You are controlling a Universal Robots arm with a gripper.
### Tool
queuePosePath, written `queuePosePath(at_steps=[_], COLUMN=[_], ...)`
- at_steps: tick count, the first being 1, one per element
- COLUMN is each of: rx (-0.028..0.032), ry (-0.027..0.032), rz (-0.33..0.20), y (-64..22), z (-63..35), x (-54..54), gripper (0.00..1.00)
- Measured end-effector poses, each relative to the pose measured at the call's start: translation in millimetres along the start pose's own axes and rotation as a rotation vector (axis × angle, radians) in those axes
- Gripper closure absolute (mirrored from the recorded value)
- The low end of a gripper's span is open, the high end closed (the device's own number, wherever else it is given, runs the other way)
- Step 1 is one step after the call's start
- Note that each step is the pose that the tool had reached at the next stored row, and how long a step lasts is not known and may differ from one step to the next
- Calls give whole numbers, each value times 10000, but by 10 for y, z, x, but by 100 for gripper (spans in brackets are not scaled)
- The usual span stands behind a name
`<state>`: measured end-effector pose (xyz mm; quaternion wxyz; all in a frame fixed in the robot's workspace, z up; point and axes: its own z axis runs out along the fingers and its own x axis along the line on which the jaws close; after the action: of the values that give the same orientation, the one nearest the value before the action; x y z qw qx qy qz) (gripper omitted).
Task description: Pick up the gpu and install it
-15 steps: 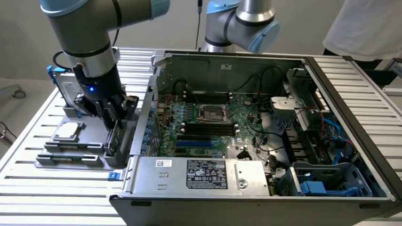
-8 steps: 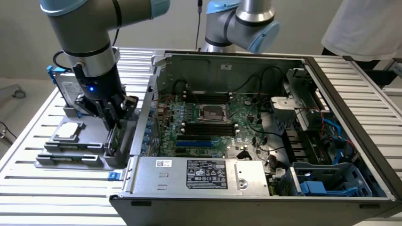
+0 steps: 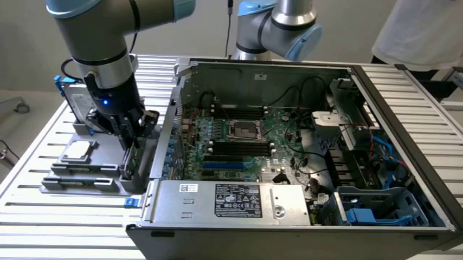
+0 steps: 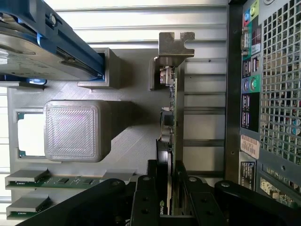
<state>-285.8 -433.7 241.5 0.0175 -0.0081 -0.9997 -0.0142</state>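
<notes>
Grey plastic forms the holder [image 3: 101, 169] that lies on the slatted metal bench [image 3: 43, 216], just beside the open computer case [image 3: 405, 108], on the exterior view's left. The gpu [image 4: 173, 108] stands on its long edge in a slot of this holder, on the side nearest to the case wall. Its silver bracket [image 4: 175, 44] is at the end far from the hand [image 3: 132, 142]. The hand is lowered over the card and sits astride its other end, one side by the black face and one by the green board. I cannot tell whether it presses on the card or is a little apart from it. A hard drive in a blue frame [image 4: 37, 42] and two memory sticks [image 4: 28, 190] sit in the same holder.
</notes>
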Motion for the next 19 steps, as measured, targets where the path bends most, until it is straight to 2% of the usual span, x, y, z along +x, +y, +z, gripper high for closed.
queuePosePath(at_steps=[9,12,19], rx=[2,0,-1], ry=[2,0,-1], rz=[1,0,0], y=[1,3,13], z=[-24,-116,-432], x=[1,4,12], gripper=[74,74,74])
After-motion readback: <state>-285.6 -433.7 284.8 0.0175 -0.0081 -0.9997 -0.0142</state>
